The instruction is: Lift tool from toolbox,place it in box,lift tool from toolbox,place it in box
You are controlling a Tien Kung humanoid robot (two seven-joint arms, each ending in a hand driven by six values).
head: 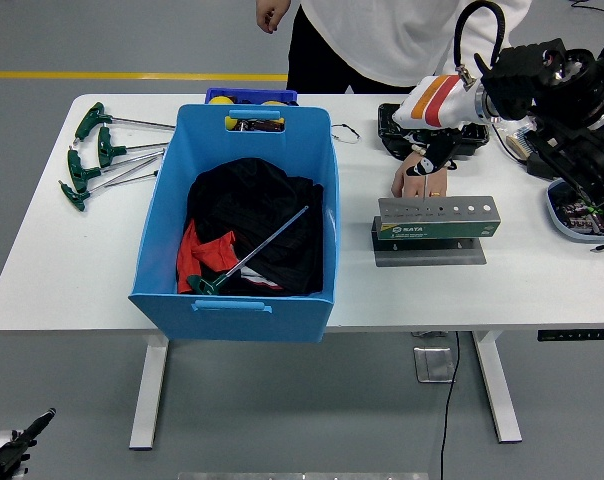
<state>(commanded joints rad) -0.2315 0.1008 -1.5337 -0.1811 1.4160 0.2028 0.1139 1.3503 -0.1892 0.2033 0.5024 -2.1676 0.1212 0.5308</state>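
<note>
Your right hand (434, 112) sits upper right of centre, above and just behind the toolbox (437, 228), a grey rack at centre right whose holes all look empty. Its fingers are closed. A person's hand (415, 178) rests on the table just behind the rack. The loose wrenches (104, 152) lie at upper left, shafts pointing right. The blue box (240, 221), centre left, already holds one wrench (250, 257) on dark cloth.

Bin mid-counter, tools either side.
One wrench (252, 255) lies in the bin (232, 300); more wrenches (107, 150) left of it, rack (437, 222) right on the counter (72, 270).
</note>
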